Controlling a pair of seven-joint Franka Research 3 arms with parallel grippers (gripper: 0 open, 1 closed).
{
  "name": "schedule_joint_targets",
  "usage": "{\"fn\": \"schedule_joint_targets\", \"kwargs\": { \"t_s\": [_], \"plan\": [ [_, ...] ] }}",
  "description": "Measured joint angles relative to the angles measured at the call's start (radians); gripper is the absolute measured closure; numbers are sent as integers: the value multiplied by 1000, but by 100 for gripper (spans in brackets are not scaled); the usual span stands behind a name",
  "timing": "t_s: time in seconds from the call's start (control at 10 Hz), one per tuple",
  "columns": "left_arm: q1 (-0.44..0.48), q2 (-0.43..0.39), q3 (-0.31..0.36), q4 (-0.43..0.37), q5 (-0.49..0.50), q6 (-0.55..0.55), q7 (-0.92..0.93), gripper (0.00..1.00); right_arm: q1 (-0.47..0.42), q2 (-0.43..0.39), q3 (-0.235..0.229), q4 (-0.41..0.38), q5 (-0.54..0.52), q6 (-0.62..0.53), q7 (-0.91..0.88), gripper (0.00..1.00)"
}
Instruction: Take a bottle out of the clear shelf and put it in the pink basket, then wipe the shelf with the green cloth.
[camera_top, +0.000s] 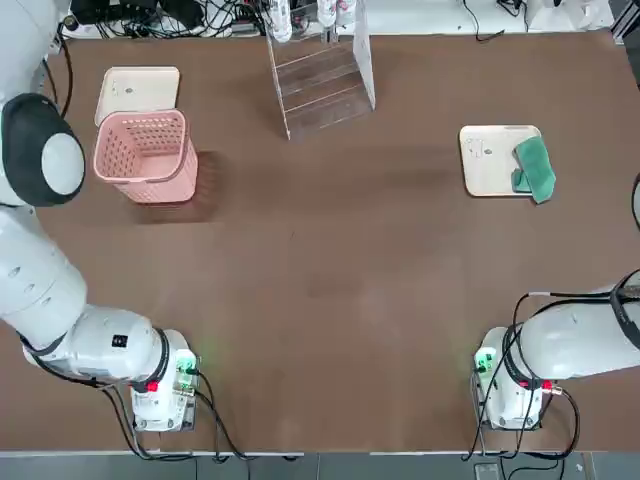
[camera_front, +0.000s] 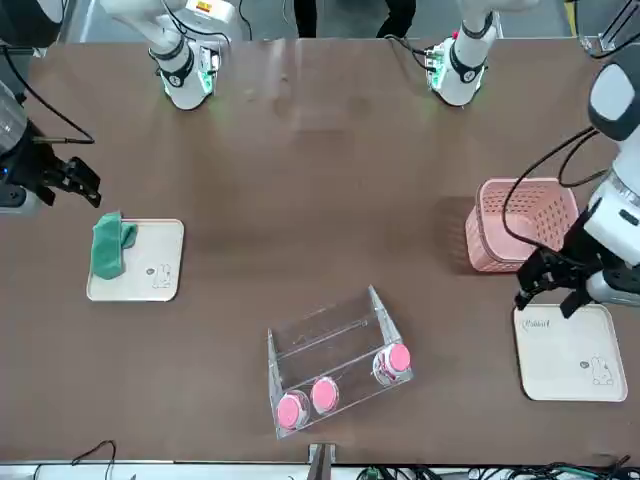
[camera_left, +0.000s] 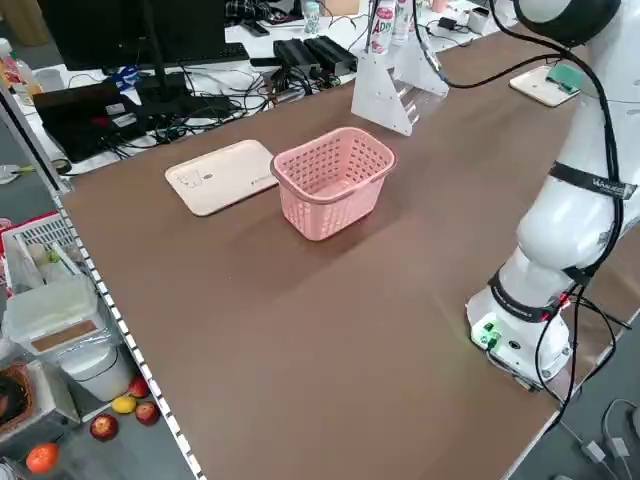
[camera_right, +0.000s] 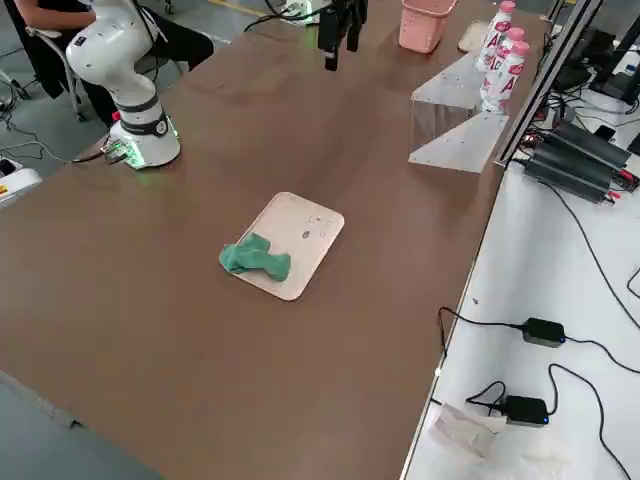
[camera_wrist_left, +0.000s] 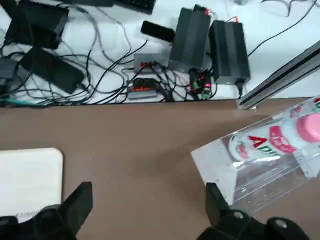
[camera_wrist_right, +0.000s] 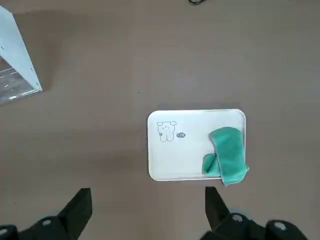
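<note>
Three white bottles with pink caps (camera_front: 323, 395) stand in the clear shelf (camera_top: 320, 85) at the table's far edge, near the middle. The pink basket (camera_top: 145, 155) stands on the far left. On the right, the green cloth (camera_top: 533, 168) lies on a cream tray (camera_top: 490, 160). My left gripper (camera_front: 550, 298) hangs open above the table beside the pink basket (camera_front: 520, 225), holding nothing. In its wrist view, the left gripper (camera_wrist_left: 147, 210) faces bare table beside the shelf. My right gripper (camera_wrist_right: 147, 210) hovers open high over the green cloth (camera_wrist_right: 227, 155), also holding nothing.
A second cream tray (camera_top: 138, 90) lies just behind the basket. Cables, power bricks and black boxes (camera_wrist_left: 207, 45) crowd the bench beyond the table's far edge. Both arm bases (camera_top: 165, 385) sit at the near edge.
</note>
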Motion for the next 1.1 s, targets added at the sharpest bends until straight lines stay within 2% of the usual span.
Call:
{"fn": "schedule_joint_targets", "kwargs": {
  "t_s": [0.3, 0.6, 0.9, 1.1],
  "plan": [
    [-92, 42, -7, -2, -1, 164, -14, 0, -1, 0, -1, 0, 0, 0, -11, 0],
    [-194, 154, -9, -4, -1, 359, -16, 0, -2, 0, -1, 0, 0, -1, -12, 0],
    [-253, 223, -7, -4, 0, 528, -16, 3, -2, 0, -1, 0, 0, -1, -13, 0],
    [-274, 251, -6, -3, 6, 586, -16, 5, -3, 0, -1, 0, 0, -1, -14, 0]
  ]
}}
